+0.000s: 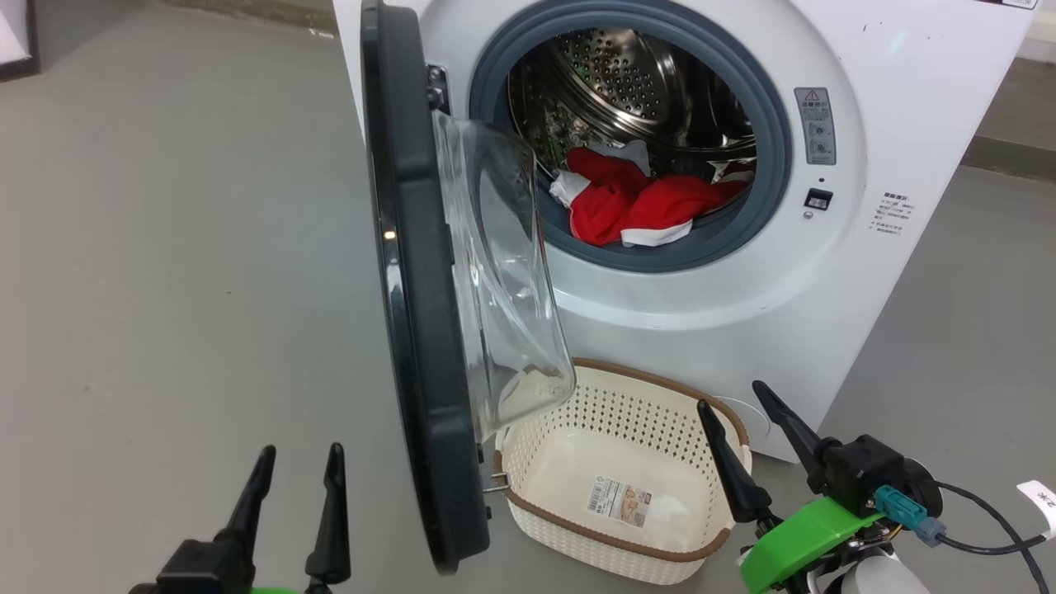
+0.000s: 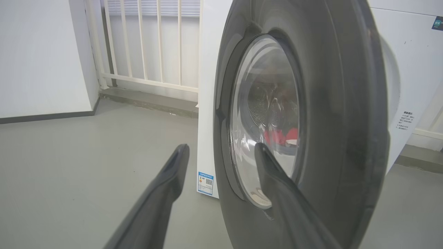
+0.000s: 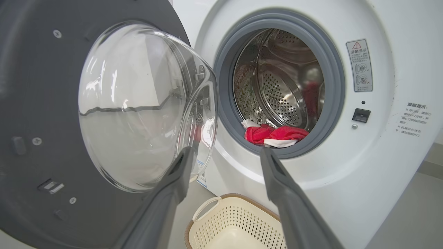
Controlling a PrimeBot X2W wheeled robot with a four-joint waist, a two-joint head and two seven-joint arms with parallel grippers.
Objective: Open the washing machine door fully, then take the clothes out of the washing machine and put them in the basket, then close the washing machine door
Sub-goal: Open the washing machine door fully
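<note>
- washing machine door (image 1: pixel 417 289) stands swung out, left of the drum (image 1: pixel 627 82).
- clothes (image 1: pixel 627 206) lie in the washing machine (image 1: pixel 825 330), at the drum's front lip.
- basket (image 1: pixel 627 417) on the floor (image 1: pixel 165 289), before the washing machine, just right of the door.

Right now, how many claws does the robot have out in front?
2. The left claw is at the lower left, outside the open door; the right claw is at the lower right, by the basket. Both are open.

You've got a door (image 1: pixel 412 289) with a glossy rim and smooth clear glass, a shiny perforated steel drum (image 1: pixel 627 82), soft cloth clothes (image 1: pixel 610 206), and a matt plastic basket (image 1: pixel 577 553).
</note>
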